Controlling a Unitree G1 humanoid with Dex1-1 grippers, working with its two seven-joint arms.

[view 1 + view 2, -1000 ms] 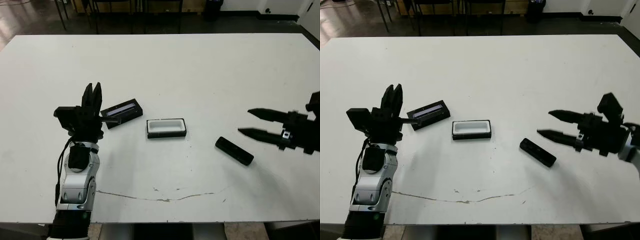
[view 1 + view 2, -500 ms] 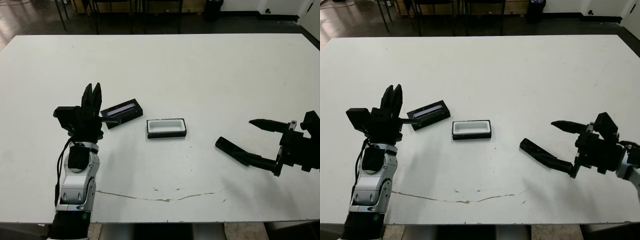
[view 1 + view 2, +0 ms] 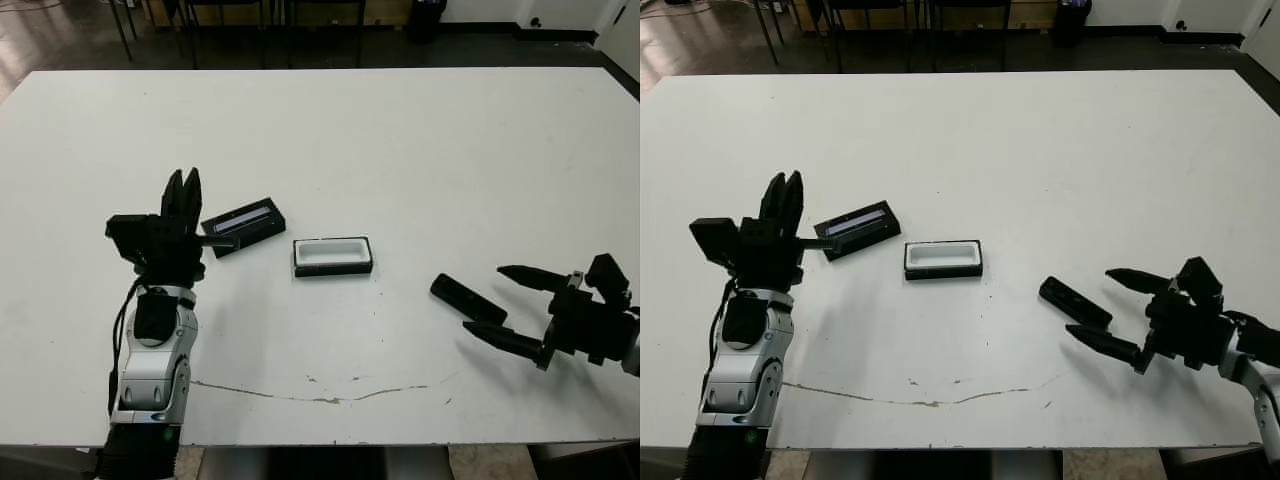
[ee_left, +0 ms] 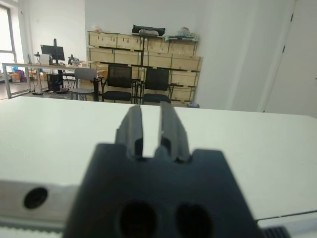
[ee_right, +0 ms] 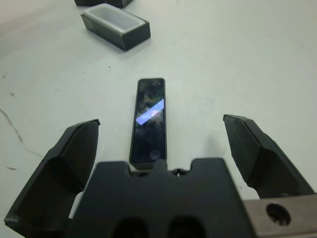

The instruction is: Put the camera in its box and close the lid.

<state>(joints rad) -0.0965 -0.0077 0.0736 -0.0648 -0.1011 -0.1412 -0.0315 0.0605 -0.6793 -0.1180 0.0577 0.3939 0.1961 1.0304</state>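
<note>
The camera [image 3: 468, 300], a slim black bar, lies flat on the white table right of centre. My right gripper [image 3: 483, 298] is open, one finger on each side of the camera's near end without touching it. In the right wrist view the camera [image 5: 148, 119] lies lengthways between the spread fingers [image 5: 74, 163]. The box [image 3: 333, 256], black with a white lining, sits open and empty at the table's middle. The lid [image 3: 243, 226] lies flat just left of it, pale strip up. My left gripper [image 3: 182, 190] points upward beside the lid, shut and holding nothing.
A thin dark scratch [image 3: 320, 395] runs along the table near its front edge. Chairs [image 3: 225, 10] stand beyond the far edge. In the left wrist view, shelves and office chairs [image 4: 138, 79] show across the room.
My right gripper has dropped lower and come toward the front edge, swinging in until its open fingers straddle the camera's end. The camera, box, lid and left arm have stayed put.
</note>
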